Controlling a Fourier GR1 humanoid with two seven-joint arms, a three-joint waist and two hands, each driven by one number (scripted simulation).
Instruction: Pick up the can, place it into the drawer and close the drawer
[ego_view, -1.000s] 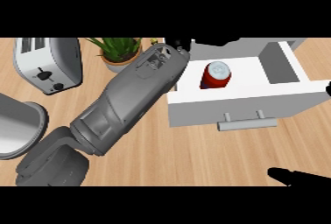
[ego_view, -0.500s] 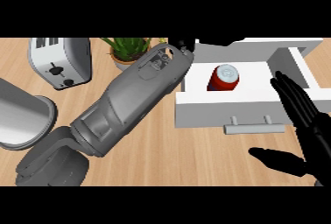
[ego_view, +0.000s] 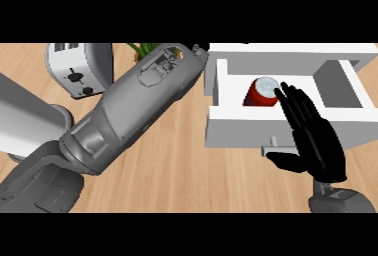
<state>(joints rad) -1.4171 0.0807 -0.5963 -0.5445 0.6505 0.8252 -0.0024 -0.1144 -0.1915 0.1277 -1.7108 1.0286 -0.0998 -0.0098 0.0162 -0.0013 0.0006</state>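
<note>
Red can (ego_view: 260, 93) with a silver top sits inside the open white drawer (ego_view: 229, 126), near its left wall, front part hidden behind the drawer's front wall; no writing legible on the can; drawer is a boxy white tray with plain smooth walls, a small grey handle (ego_view: 275, 148) on its front face; right hand black, fingers (ego_view: 292, 102) straight and released, grasping nothing, held over the drawer front with tips overlapping the can's right side; contact cannot be told; left grey forearm (ego_view: 129, 115) runs diagonally across the view toward the drawer's upper left corner, its hand out of sight; counter (ego_view: 184, 175) light wood with grain, smooth; silver toaster (ego_view: 79, 69) upper left; green plant leaves (ego_view: 142, 49) just behind the forearm; grey rounded metal object (ego_view: 26, 122) at the left edge.
</note>
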